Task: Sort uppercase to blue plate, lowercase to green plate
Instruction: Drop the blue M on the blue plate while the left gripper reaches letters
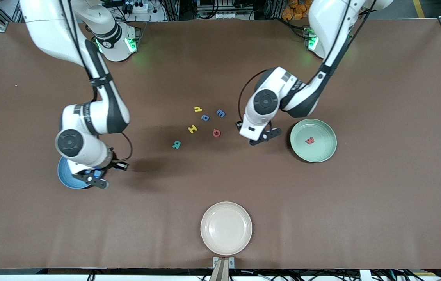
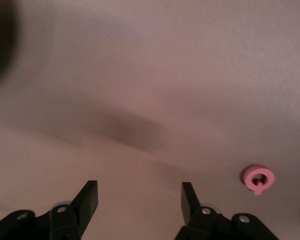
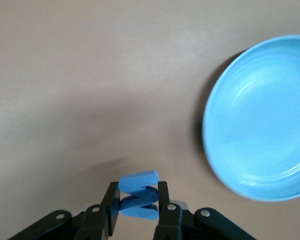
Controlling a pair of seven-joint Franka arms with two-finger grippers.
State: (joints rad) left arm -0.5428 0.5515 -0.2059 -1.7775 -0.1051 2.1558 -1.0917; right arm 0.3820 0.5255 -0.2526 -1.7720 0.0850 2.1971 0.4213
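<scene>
A: Right claw (image 3: 138,201)?
B: Clamped on blue M (image 3: 138,195), lower left of frame, over the blue plate (image 1: 66,178) rim.
A: Left claw (image 2: 140,197)?
B: Apart, empty, beside green plate (image 1: 324,154) holding red w (image 1: 310,140).

Right arm bent at the elbow, wrist turned down; right tool (image 1: 96,180) low at its end of the worktop, fingers (image 3: 162,205) pinched on a blue letter (image 3: 138,195). Left arm folded, left tool (image 1: 261,137) hanging low mid-worktop, jaws apart, empty.
</scene>
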